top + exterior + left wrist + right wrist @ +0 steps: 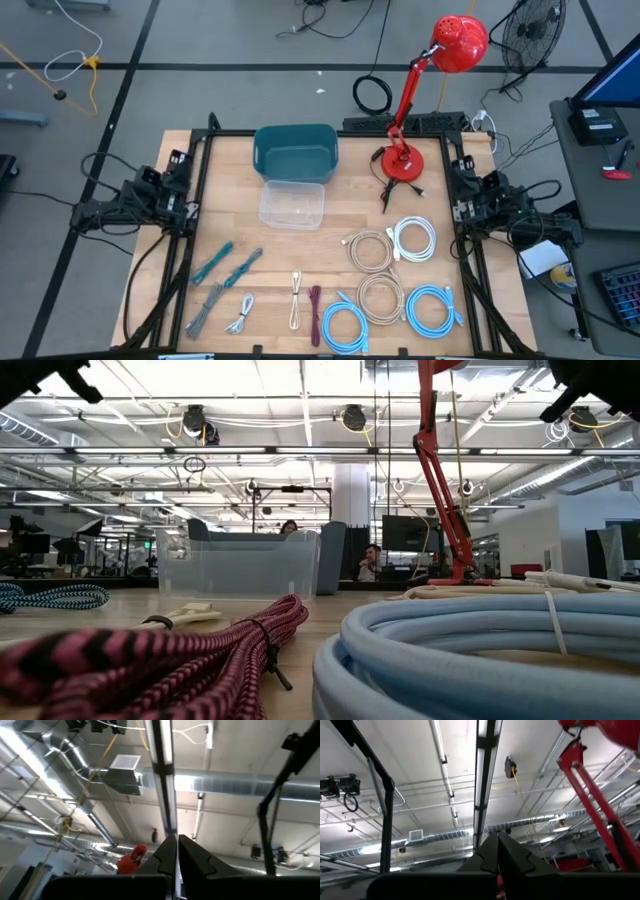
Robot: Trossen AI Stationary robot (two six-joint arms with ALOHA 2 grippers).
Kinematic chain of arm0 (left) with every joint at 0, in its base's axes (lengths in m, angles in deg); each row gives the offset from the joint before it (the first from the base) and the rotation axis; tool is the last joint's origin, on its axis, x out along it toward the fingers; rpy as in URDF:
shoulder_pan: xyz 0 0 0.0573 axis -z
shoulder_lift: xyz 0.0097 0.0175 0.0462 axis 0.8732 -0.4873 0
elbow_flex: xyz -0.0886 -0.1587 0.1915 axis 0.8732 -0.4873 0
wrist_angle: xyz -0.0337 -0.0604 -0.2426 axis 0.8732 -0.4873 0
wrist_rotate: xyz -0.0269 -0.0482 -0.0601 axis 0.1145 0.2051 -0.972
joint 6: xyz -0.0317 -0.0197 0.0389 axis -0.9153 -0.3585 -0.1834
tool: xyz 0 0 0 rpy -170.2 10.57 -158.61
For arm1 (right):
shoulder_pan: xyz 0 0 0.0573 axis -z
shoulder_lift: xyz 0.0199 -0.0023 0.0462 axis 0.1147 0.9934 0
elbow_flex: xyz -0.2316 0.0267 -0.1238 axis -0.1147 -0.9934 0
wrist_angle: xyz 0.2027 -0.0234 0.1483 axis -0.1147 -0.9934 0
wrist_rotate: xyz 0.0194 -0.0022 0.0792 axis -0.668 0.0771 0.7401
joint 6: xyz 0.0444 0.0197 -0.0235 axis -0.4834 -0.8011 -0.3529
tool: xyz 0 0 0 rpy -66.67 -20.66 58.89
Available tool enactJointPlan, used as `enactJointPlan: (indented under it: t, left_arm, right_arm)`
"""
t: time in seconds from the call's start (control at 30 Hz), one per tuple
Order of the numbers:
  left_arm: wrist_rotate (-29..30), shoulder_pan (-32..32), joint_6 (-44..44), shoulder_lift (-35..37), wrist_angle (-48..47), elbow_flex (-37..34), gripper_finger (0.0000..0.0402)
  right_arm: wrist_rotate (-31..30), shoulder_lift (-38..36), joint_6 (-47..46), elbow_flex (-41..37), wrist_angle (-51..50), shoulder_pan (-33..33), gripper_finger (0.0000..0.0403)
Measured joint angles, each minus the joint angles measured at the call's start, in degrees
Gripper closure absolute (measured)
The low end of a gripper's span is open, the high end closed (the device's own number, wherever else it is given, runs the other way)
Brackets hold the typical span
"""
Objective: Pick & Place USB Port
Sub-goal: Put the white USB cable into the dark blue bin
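Nearest the low camera lie a light-blue coil (480, 650) and, just beside it, a bundled magenta cable (150, 660), both flat on the worktop (230, 200). From above, the task's cables occupy the front half of the worktop: the magenta cable stands near the front centre, with a second blue coil (432, 308) towards the right. Two beige coils (380, 297) and a white coil (413, 240) lie behind the blue ones. A short white cable (296, 300) lies just beside the magenta one. Two teal braided cables (225, 265) and two grey bundles (220, 312) lie at front left. Which of these carries the USB part cannot be told; none is held and none is in a container. A teal bin (295, 150) stands at rear centre with a clear tub (292, 205) touching its front side. A red lamp (405, 160) stands at rear right, its head reaching out beyond the rear edge. The left arm (140, 200) is folded at the left edge; the left tool (177, 855) points at the ceiling, fingers together, holding nothing. The right arm (490, 200) is folded at the right edge; the right tool (497, 852) likewise points upward, fingers together, empty. A person (372, 560) sits in the room beyond.
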Motion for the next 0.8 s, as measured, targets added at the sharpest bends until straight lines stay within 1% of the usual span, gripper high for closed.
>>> enactJointPlan:
  t: [0.03, 0.1, 0.23, 0.3, 0.37, 0.43, 0.5, 0.6, 0.67, 0.73, 0.8]
  left_arm:
    - [-1.28, 0.0, 0.03, 0.0, -0.32, 0.44, 0.0382]
    - [-3.83, 0.0, 0.43, 0.0, -3.81, 2.05, 0.0382]
    - [-5.5, 0.0, 0.48, -0.98, -16.27, 7.86, 0.0382]
    - [-5.54, 0.0, 0.61, -3.01, -21.78, 11.13, 0.0382]
    - [-5.99, 0.0, 0.61, -6.45, -25.49, 14.01, 0.0382]
    - [-6.07, 0.0, 0.62, -10.59, -26.61, 16.01, 0.0382]
    - [-6.02, 0.0, 0.94, -14.84, -26.52, 17.16, 0.0382]
    - [-5.46, 0.0, 3.18, -21.08, -26.66, 18.82, 0.0382]
    - [-3.22, 0.0, 3.41, -24.49, -26.56, 19.99, 0.0382]
    - [-0.98, 0.0, 2.95, -27.04, -26.58, 20.77, 0.0382]
    - [0.0, 0.0, 2.48, -29.16, -26.59, 21.07, 0.0382]
  right_arm:
    - [-0.01, 0.46, -1.04, 0.0, -0.18, 0.0, 0.0403]
    - [0.01, 2.14, -3.08, 0.0, -0.26, 0.0, 0.0403]
    - [1.41, 7.66, -7.78, 0.0, 0.73, 0.0, 0.0403]
    - [1.66, 11.42, -8.92, 0.0, 3.75, -0.02, 0.0403]
    - [2.37, 15.73, -8.28, 0.02, 9.07, -0.39, 0.0403]
    - [4.95, 20.4, -5.31, 0.55, 14.34, -1.49, 0.0403]
    - [9.7, 24.86, -1.51, 2.3, 17.55, -3.19, 0.0403]
    - [17.16, 31.4, 2.38, 6.35, 16.89, -6.21, 0.0403]
    - [17.84, 35.34, 4.21, 9.84, 17.1, -8.22, 0.0403]
    - [17.13, 38.89, 5.31, 12.95, 14.77, -9.72, 0.0403]
    - [15.59, 41.85, 6.31, 15.87, 10.51, -10.68, 0.0403]
